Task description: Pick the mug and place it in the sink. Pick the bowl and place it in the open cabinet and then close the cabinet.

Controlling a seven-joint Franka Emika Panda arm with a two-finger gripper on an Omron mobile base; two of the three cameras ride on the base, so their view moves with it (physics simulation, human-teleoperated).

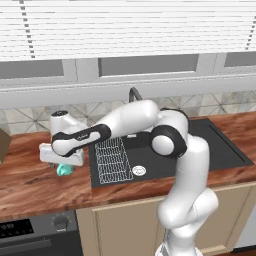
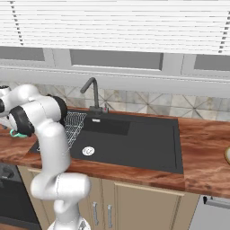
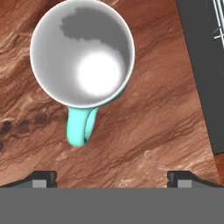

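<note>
A: How do the jaws stand?
B: Wide apart, nothing between them. In the hand view the gripper (image 3: 112,177) has its two dark tips at the bottom corners, with bare wood counter (image 3: 148,131) between them.

A: And the mug?
B: The mug (image 3: 82,54) stands upright on the counter, seen straight down into its pale inside. Its teal handle (image 3: 80,127) points back toward the tips but touches neither.

A: Where is that from the sink?
B: Just left of the sink (image 1: 150,165), on the counter. In the left base view the hand hangs over the mug (image 1: 64,169), which peeks out beneath it, near the sink's left edge and the wire rack (image 1: 112,161).

A: Anything else by the sink?
B: The tap (image 2: 91,92) rises at its back edge, against the tiled wall.
</note>
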